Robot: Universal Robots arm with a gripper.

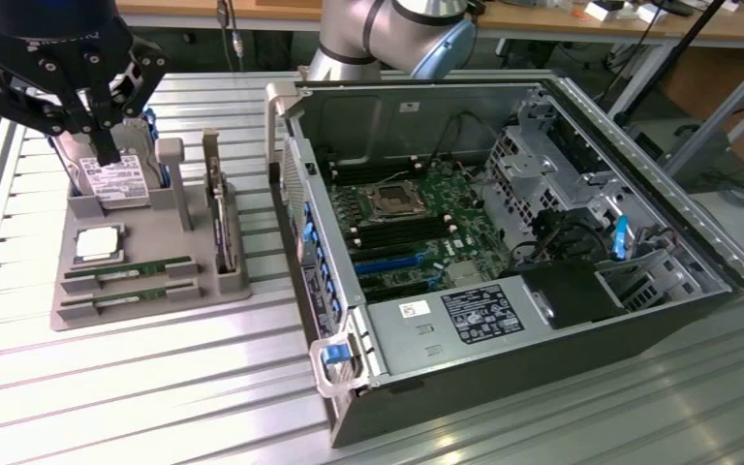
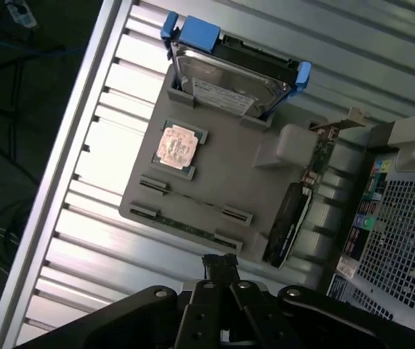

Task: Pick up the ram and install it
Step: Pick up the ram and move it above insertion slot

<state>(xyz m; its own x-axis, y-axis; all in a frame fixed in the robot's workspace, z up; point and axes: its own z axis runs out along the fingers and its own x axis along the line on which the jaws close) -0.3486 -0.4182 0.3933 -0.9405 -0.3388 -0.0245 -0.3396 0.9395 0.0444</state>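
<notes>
Two ram sticks, thin green boards, stand on edge in slots at the near end of a grey holder (image 1: pixel 152 312): one ram stick (image 1: pixel 127 268) behind the other (image 1: pixel 127 294). In the wrist view they appear edge-on as thin lines (image 2: pixel 192 200) (image 2: pixel 185 227). My gripper (image 1: pixel 104 147) hangs high over the holder's far end, above the hard drive, its black fingers together with nothing between them. The gripper's fingertips (image 2: pixel 220 263) show in the wrist view, well above the holder and apart from the ram.
The holder also carries a silver hard drive (image 1: pixel 116 179), a CPU (image 1: pixel 98 242) and an upright expansion card (image 1: pixel 224 228). An open computer case (image 1: pixel 631 320) lies at the exterior view's right, its motherboard (image 1: pixel 411 228) exposed. The slatted metal table (image 1: pixel 152 387) ends at the exterior view's left.
</notes>
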